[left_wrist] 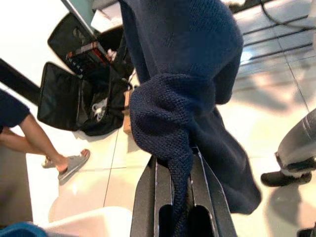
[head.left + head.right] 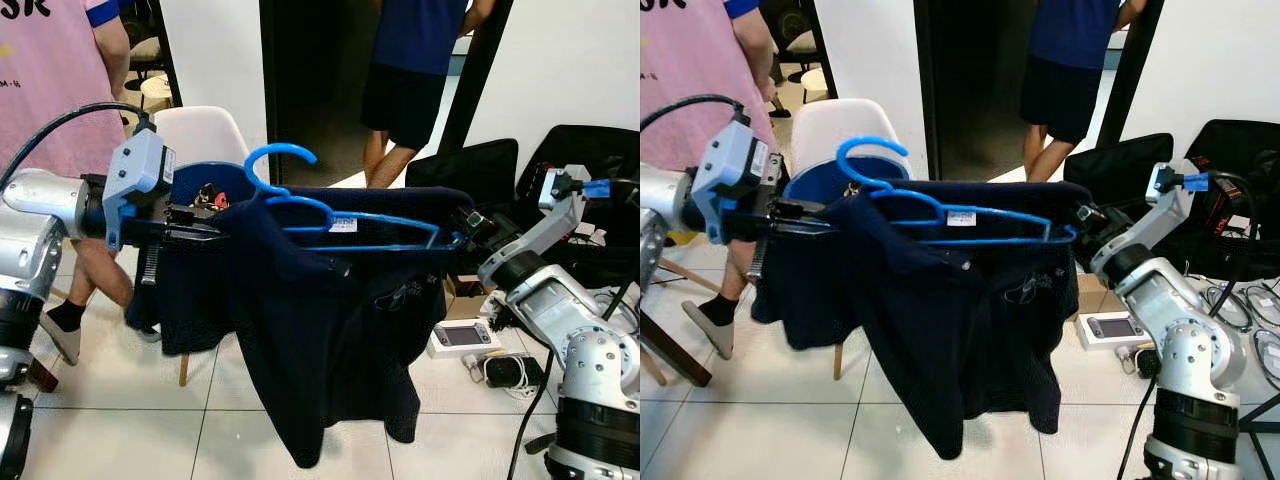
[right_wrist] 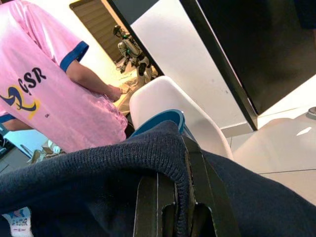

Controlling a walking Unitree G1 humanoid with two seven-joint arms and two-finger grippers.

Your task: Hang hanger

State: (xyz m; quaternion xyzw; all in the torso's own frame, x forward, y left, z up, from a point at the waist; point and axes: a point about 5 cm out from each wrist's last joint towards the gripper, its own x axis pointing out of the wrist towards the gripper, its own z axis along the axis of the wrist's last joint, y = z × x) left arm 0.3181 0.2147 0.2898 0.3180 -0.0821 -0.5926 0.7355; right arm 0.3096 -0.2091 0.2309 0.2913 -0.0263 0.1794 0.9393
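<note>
A dark navy knitted sweater (image 2: 320,330) hangs stretched between my two grippers, in front of me at chest height. A bright blue hanger (image 2: 300,205) sits in its neck opening, the hook curling up to the left and the long bar running right. My left gripper (image 2: 205,232) is shut on the sweater's left shoulder; the knit is pinched between its fingers (image 1: 197,182). My right gripper (image 2: 462,232) is shut on the right end of the sweater, and the fabric runs over its fingers (image 3: 195,168) there.
A white chair (image 2: 200,135) holding a blue tub (image 2: 205,185) stands behind the sweater. A person in a pink shirt (image 2: 50,80) stands at the left, another in dark shorts (image 2: 405,95) in the doorway. Black bags (image 2: 580,160), cables and a small device (image 2: 462,337) lie on the tiled floor at right.
</note>
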